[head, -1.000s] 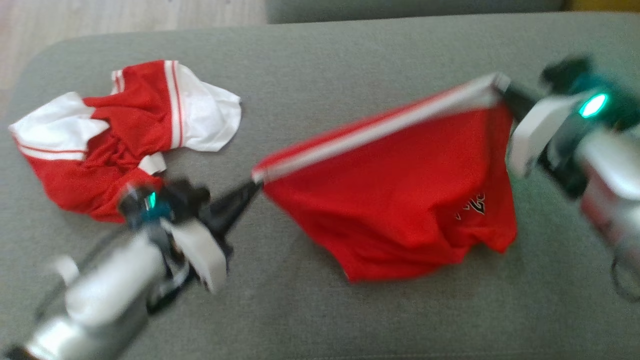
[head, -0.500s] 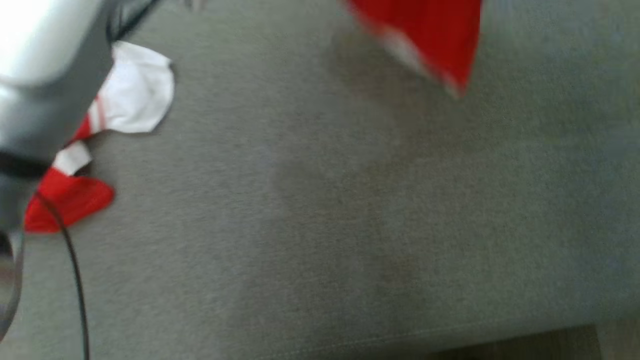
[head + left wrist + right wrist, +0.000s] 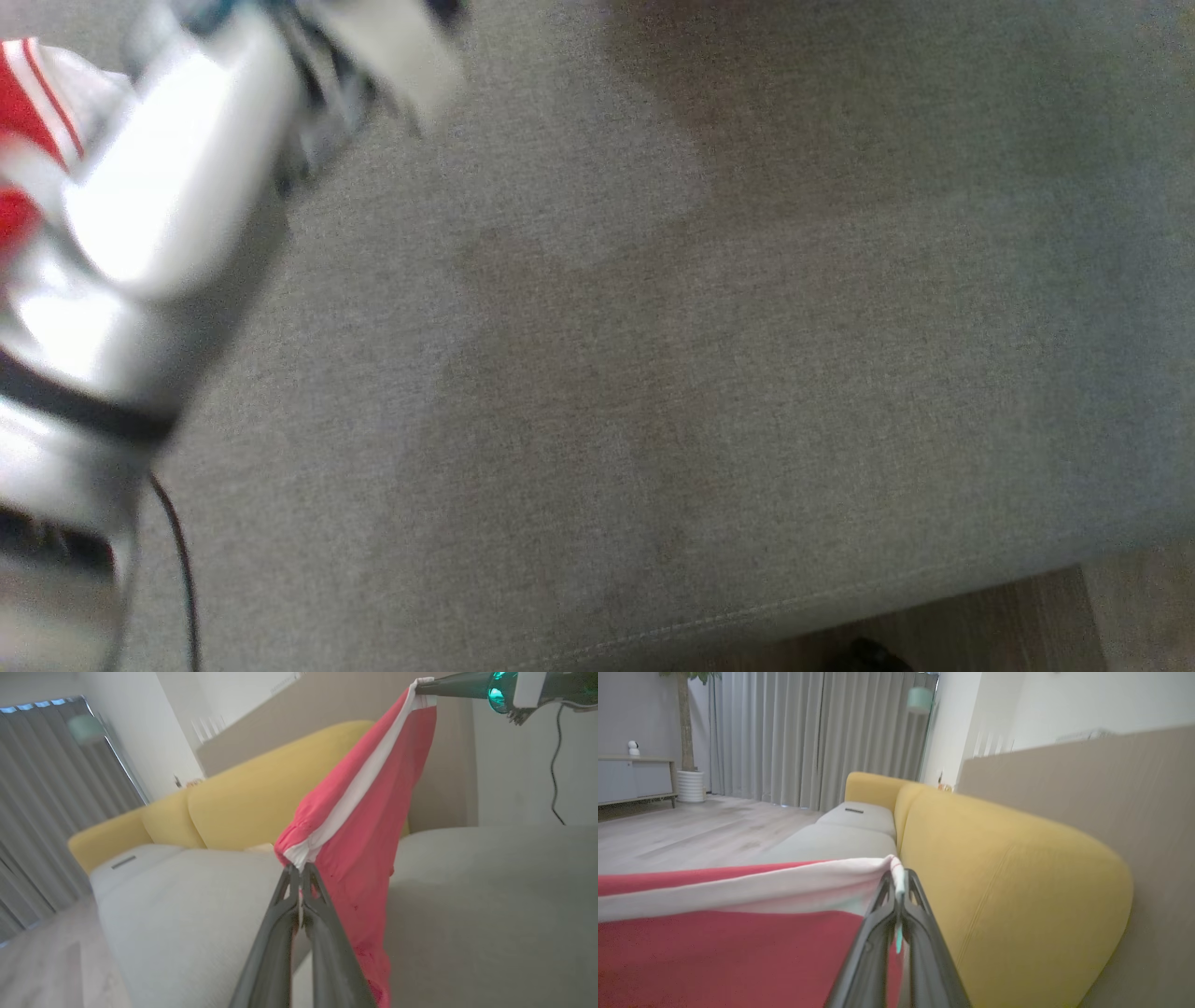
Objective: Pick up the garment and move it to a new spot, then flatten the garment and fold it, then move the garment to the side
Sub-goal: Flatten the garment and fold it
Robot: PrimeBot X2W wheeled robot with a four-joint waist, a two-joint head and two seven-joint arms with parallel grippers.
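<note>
Grey cushion [image 3: 747,373] beneath, garment [image 3: 364,826] now hangs higher between clamped fingers [image 3: 273,938].

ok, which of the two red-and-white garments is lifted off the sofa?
The red shorts, white waistband pinched at each end by the left gripper and right gripper. The striped garment lies on the grey cushion.
</note>
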